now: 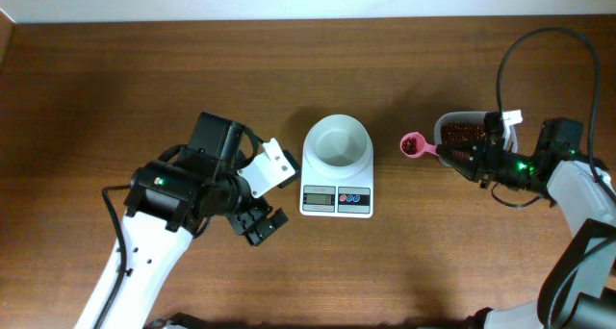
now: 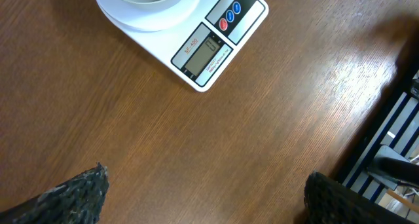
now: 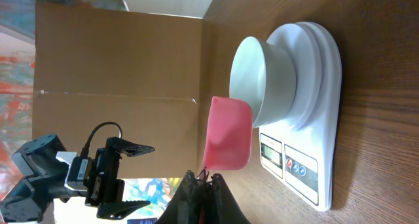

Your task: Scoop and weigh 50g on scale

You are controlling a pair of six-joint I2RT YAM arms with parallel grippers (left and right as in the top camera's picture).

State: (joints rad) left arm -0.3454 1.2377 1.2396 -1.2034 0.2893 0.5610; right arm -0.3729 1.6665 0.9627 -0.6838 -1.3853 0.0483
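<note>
The white scale (image 1: 337, 196) sits mid-table with a round white bowl (image 1: 337, 141) on it; I cannot see anything in the bowl. My right gripper (image 1: 460, 156) is shut on the handle of a pink scoop (image 1: 412, 145) carrying red-brown beans. The scoop hovers just right of the bowl, apart from it. In the right wrist view the scoop (image 3: 228, 135) shows its outer side beside the bowl (image 3: 262, 73), with the gripper (image 3: 204, 181) closed behind it. My left gripper (image 1: 269, 196) stands open over bare wood left of the scale (image 2: 209, 40), fingertips (image 2: 78, 194) wide apart.
A clear plastic tub (image 1: 469, 120) holding more beans (image 1: 464, 134) stands at the right, just behind the right gripper. The right arm's cable loops above it. Bare wooden table (image 1: 144, 88) surrounds the scale.
</note>
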